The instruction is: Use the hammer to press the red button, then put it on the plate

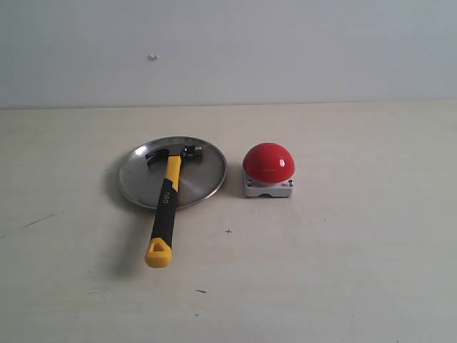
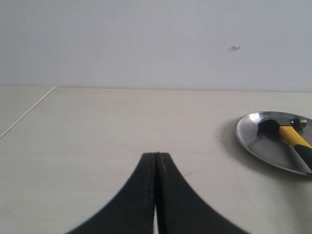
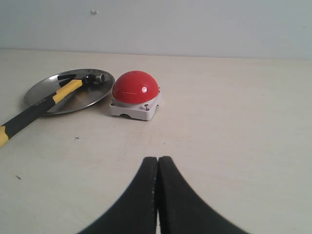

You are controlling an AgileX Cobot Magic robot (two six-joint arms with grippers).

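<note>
The hammer (image 1: 166,200) lies left of centre in the exterior view, its head on the plate (image 1: 203,179) and its handle overhanging onto the counter (image 1: 343,250). The red button (image 1: 268,163) sits just right of the plate, apparently not touching. The left tool (image 2: 156,156) and right tool (image 3: 158,160) are closed and empty, well apart from the hammer.

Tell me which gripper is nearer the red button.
Right, most likely. The right gripper has the red button ahead of it, not touching. The left gripper sees only the plate and hammer to one side; the button is outside its view.
</note>
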